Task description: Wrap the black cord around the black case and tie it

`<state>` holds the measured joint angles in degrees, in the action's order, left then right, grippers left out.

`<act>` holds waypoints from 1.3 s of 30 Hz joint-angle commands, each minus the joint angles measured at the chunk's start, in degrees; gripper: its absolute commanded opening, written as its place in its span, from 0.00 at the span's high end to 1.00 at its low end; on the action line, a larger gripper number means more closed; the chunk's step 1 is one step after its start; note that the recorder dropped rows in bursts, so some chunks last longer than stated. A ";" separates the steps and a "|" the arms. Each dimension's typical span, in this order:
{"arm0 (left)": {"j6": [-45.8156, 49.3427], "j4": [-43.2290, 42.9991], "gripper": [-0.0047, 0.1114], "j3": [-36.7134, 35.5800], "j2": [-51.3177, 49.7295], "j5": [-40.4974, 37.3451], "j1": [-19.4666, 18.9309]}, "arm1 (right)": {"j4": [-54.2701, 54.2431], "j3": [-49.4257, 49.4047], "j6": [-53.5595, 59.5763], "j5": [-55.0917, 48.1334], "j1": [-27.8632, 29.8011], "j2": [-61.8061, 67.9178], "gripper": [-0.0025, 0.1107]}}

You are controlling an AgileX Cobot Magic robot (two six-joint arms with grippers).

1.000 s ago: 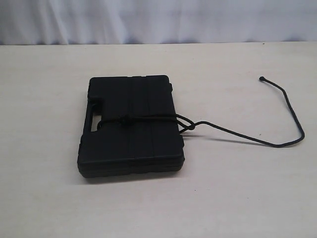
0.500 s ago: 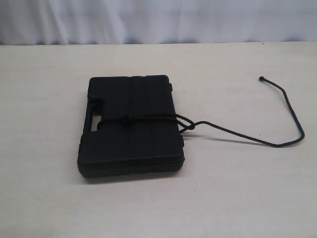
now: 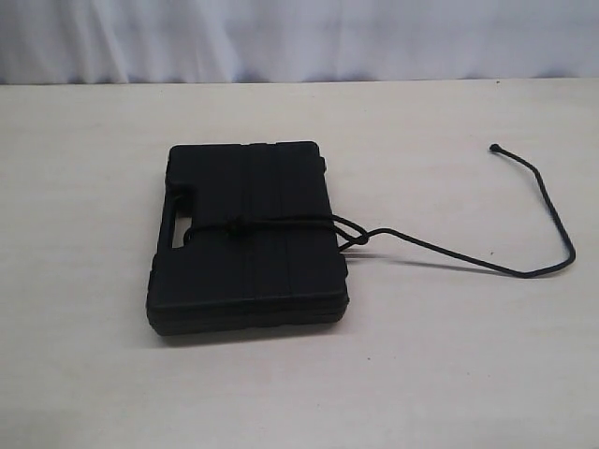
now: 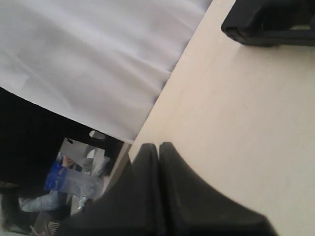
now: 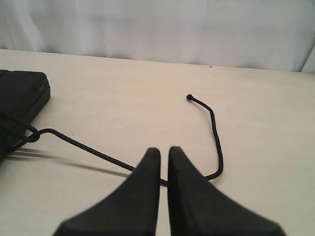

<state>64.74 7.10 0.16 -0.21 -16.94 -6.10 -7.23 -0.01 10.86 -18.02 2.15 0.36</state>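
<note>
Right, key geometry: the thin black braided cord [image 3: 449, 254] runs once across the middle of the flat black plastic case [image 3: 248, 271], with a knot [image 3: 236, 224] on the lid and a small loop [image 3: 351, 234] at the case's right edge. The case lies flat on the pale wooden tabletop [image 3: 421, 374], left of centre in the exterior view. The free tail leaves that loop to the right, bends sharply, then heads toward the far side and ends in a knotted tip [image 3: 494, 148].

The right tool [image 5: 164, 151] is the nearer one. In its wrist view the tail's long run lies crosswise to the jaws and passes behind the fingertips; can't tell if it touches. Jaws are pressed together with nothing between them. It sits well above the tabletop, pointing at the white curtain [image 5: 157, 29].

The left tool [image 4: 158, 146] is also pressed together and empty, well above the tabletop near its edge, with the case's corner well apart from it. Neither arm shows in the exterior view.

Judgement: wrap and knot look done. If anything's left, it's snugging the tail, which is the right arm's job. Its jaws would need to spread, then close across the cord's axis.
</note>
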 commanded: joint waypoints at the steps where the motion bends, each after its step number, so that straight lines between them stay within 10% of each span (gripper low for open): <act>1: -0.40 -3.64 0.96 -0.16 0.21 1.03 0.21 | 0.43 0.01 0.25 -0.26 0.38 -0.36 0.93; 15: -1.32 -3.37 0.96 -0.16 0.21 -1.76 0.10 | 0.42 0.01 0.25 -1.45 0.38 -0.36 0.93; 25: -60.75 -3.24 0.96 -0.16 0.21 -1.66 0.10 | 0.42 0.01 0.25 -1.45 0.38 -0.36 0.93; 39: -60.50 -6.41 0.96 -0.16 0.21 -1.43 0.10 | 0.55 0.01 0.25 -1.35 0.38 -0.36 0.93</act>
<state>4.73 2.84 0.16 -0.21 -18.74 -6.10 -7.23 -0.01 10.86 -19.28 2.15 0.36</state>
